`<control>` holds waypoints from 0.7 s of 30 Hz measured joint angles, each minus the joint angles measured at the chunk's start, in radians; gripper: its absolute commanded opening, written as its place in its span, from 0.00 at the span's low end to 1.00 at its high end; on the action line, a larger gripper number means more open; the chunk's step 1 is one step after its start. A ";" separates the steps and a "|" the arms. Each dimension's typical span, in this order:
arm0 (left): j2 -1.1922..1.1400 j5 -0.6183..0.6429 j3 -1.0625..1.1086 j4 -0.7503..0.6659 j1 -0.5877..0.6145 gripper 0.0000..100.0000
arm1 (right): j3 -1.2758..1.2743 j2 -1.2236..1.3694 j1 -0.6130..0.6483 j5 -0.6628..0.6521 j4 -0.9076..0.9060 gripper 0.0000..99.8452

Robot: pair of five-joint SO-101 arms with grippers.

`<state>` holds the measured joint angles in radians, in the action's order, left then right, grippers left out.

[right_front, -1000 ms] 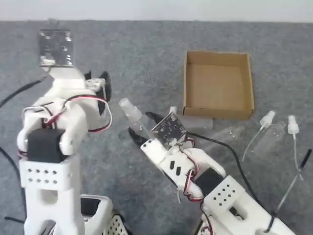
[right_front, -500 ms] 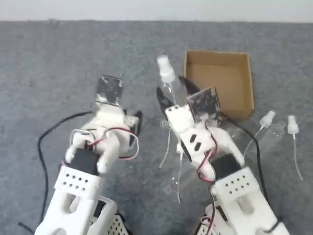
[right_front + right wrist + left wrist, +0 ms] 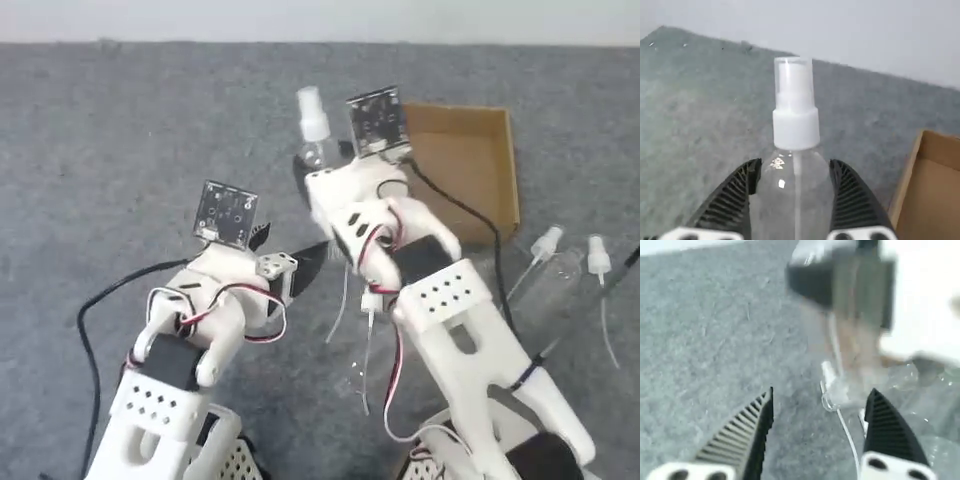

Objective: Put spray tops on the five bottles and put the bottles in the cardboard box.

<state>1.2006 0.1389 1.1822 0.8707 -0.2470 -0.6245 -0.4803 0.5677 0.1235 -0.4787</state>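
Toward the far right of the tabletop (image 3: pixel 140 110), close to its far edge, the cardboard box (image 3: pixel 470 175) was set open-topped, and a broad stretch of grey surface was spread toward the far left corner. The covering was seen to be a rough, felt-like grey fabric; the box was shallow, square and brown. Off the box's left side, a clear round plastic bottle (image 3: pixel 319 152) was held lifted off the tabletop. It was fitted with a white spray top (image 3: pixel 795 107) under a clear cap. The right gripper (image 3: pixel 794 172) was clamped on the bottle, its black ribbed fingers pressed against both sides. The left gripper (image 3: pixel 816 415) was held with its jaws wide apart, nothing gripped between them, above a thin clear tube (image 3: pixel 842 422) lying on the fabric. Near the right edge, two loose spray tops (image 3: pixel 547 241) with long tubes were laid beside clear bottles (image 3: pixel 560 272).
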 measured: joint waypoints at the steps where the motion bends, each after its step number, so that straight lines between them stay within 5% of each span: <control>1: 0.008 0.000 0.000 0.000 0.000 0.28 | 0.000 -0.005 0.009 0.000 -0.018 0.01; 21: 0.026 -0.002 0.000 0.000 -0.005 0.28 | 0.000 -0.282 0.049 -0.052 -0.262 0.01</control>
<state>1.2267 0.1373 1.1822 0.8707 -0.2516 -0.6245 -0.7626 0.6168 0.0713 -0.7411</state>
